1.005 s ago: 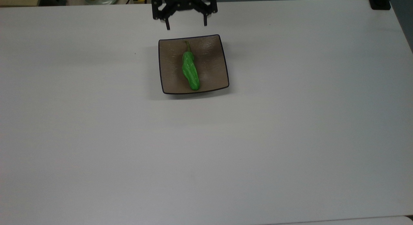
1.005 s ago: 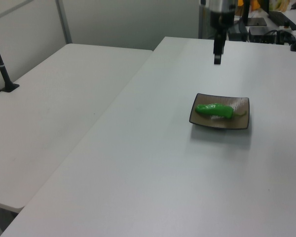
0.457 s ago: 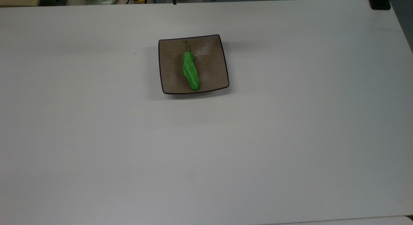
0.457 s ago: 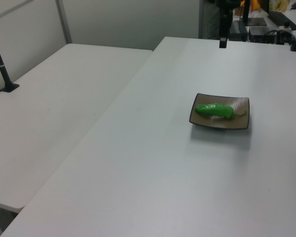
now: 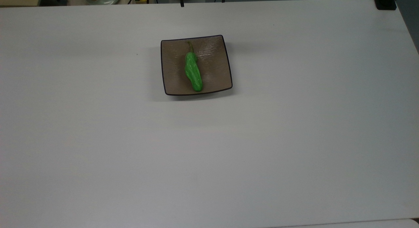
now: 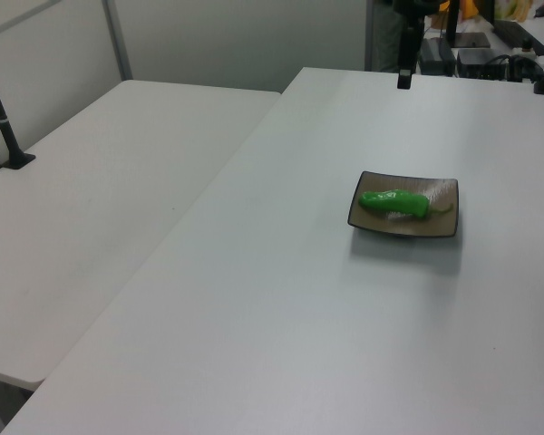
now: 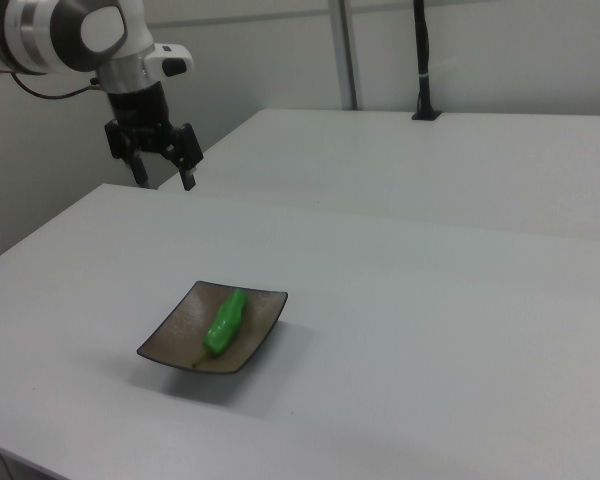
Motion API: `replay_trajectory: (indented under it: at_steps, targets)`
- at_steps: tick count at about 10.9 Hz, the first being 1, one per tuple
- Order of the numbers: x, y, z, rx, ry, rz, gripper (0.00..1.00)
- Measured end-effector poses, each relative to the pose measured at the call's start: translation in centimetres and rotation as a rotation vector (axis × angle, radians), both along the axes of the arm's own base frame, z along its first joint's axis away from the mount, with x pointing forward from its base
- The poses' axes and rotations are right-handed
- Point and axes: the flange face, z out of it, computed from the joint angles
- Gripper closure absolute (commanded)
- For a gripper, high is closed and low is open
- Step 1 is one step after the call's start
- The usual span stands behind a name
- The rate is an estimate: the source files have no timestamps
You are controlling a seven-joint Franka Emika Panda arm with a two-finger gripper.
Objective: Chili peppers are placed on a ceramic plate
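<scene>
While the gripper (image 7: 166, 181) hangs high above the white table (image 5: 294, 123), its 2 fingers spread apart and empty, 1 green chili pepper (image 5: 192, 72) lies near the middle of the square brown ceramic plate (image 5: 212, 62), stem toward 12 o'clock in the top view, the gripper well apart beyond that edge.

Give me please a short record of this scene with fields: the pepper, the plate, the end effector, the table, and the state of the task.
pepper: one green chili pepper, lying on the plate, stem toward the top view's top edge
plate: square brown ceramic plate with dark rim, flat on the table
end effector: open, holding nothing, raised above the table's far edge, apart from the plate
table: white table
task state: appears done, the pepper rests inside the plate
</scene>
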Motion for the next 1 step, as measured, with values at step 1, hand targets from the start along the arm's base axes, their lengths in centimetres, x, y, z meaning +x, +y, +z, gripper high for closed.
replay_trajectory:
  at_steps: [1]
  targets:
    - [0.06, -0.07, -0.04, 0.004, -0.001, -0.002, 0.0]
